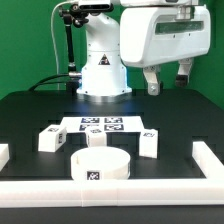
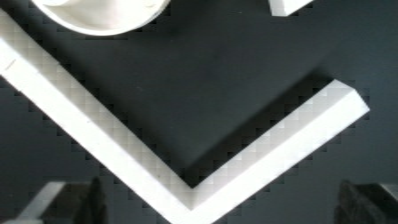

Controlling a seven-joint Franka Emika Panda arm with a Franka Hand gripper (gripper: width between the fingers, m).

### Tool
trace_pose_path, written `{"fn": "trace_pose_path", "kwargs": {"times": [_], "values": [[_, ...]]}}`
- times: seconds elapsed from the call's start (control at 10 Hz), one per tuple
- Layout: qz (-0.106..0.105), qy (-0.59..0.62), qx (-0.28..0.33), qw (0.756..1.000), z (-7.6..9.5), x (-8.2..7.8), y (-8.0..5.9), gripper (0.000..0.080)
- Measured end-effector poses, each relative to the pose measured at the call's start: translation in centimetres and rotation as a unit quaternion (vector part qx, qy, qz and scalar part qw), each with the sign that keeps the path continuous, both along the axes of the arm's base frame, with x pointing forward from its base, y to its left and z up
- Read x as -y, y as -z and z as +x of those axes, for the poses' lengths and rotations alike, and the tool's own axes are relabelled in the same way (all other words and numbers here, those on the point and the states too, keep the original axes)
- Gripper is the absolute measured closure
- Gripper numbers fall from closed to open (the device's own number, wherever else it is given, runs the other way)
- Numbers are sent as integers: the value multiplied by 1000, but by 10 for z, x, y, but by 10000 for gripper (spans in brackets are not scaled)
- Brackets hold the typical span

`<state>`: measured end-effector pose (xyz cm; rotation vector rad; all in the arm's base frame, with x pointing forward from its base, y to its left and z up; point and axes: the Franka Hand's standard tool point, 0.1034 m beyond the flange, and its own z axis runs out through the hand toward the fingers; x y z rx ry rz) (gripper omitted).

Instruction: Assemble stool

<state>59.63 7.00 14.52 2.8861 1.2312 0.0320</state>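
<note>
Stool parts lie loose on the bench [image 1: 30, 110], none joined yet. The seat [image 1: 100, 165] sits flat just in front of the marker board [image 1: 101, 124], with its open ring facing up, its axis vertical and its tag on the outer wall. Being round, it has no long axis. Of the three legs, one [image 1: 97, 139] is between the marker board and the seat, and one lies to each side of the board [image 1: 50, 138] [image 1: 148, 144]. I cannot tell at this size which way their long axes run.

I judge all parts to be stiff, light plastic, smooth enough to slip. A leg is best pinched across two flat faces, the seat across its wall.

The gripper [image 1: 167, 80] hangs high above the front right rail corner, jaws spread and empty. The wrist view shows only bench and a rail [image 2: 107, 130] corner between them.
</note>
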Motion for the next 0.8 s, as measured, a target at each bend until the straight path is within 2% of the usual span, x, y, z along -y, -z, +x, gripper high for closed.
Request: {"fn": "trace_pose_path", "kwargs": {"times": [0.6,0.8], "values": [[-1,-8,0,1000,-1,3,2,150],[-3,-27,-4,1000,-12,30,19,150]]}}
